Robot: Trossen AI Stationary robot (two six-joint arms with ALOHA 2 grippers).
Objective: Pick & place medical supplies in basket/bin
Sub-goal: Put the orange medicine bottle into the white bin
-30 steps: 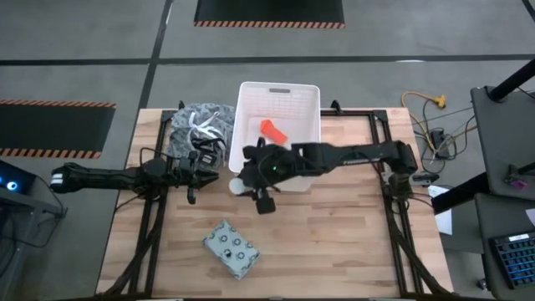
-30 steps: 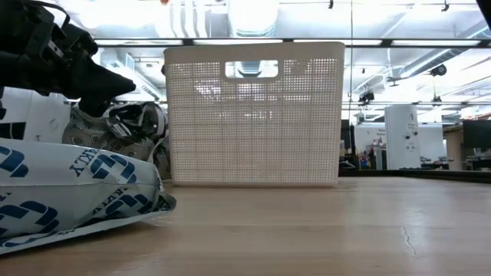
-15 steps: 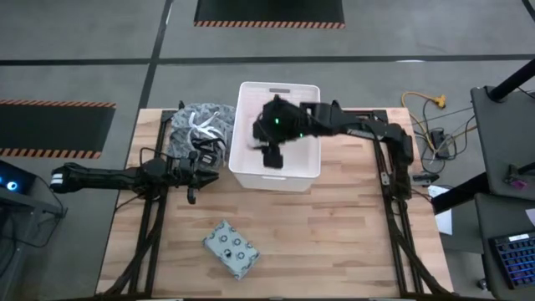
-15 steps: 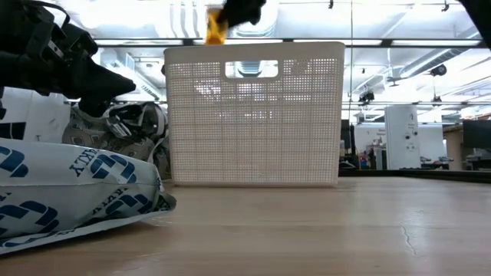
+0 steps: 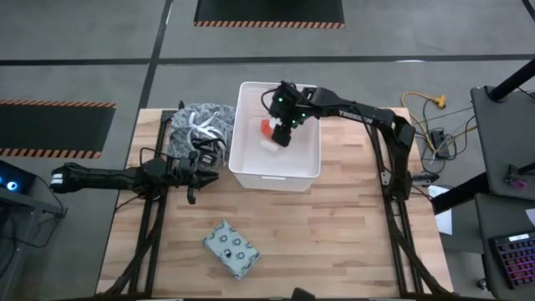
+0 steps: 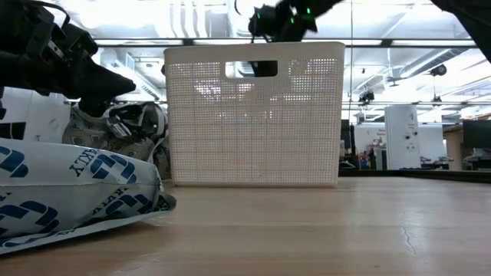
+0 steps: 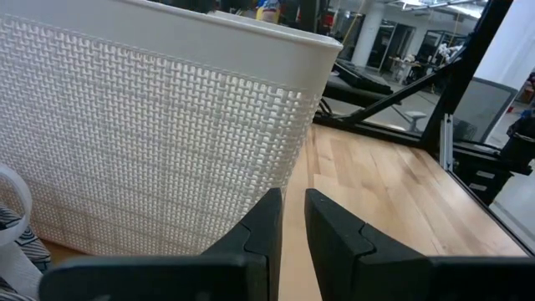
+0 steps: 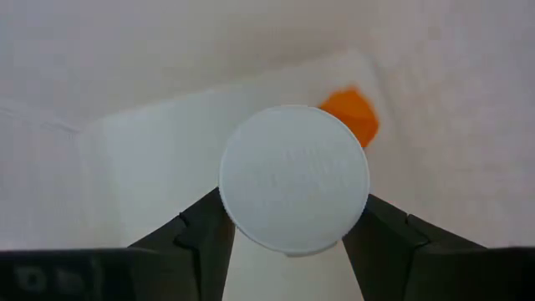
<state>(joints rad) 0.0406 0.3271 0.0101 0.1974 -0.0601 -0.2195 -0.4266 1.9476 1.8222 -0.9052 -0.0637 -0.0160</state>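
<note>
the right gripper (image 5: 282,134) hung over the inside of the white bin (image 5: 251,171), toward its far end, with its fingers (image 8: 205,238) closed on a white round cap (image 8: 294,178). in the right wrist view the cap sat squarely between the two fingers, facing the camera. a small orange bottle (image 5: 267,127) lay on the bin floor just beside the gripper, partly hidden behind the cap in the wrist view. in the low view the gripper (image 6: 280,19) showed above the bin's rim.

the left gripper (image 5: 197,176) waited low over the table just left of the bin, its fingers (image 7: 267,226) almost together with only a thin gap and nothing between them. a grey-blue dotted packet (image 5: 231,248) lay on the table near the front edge, well apart from the bin. a grey patterned cloth bundle (image 5: 196,125) sat against the bin's left wall.
</note>
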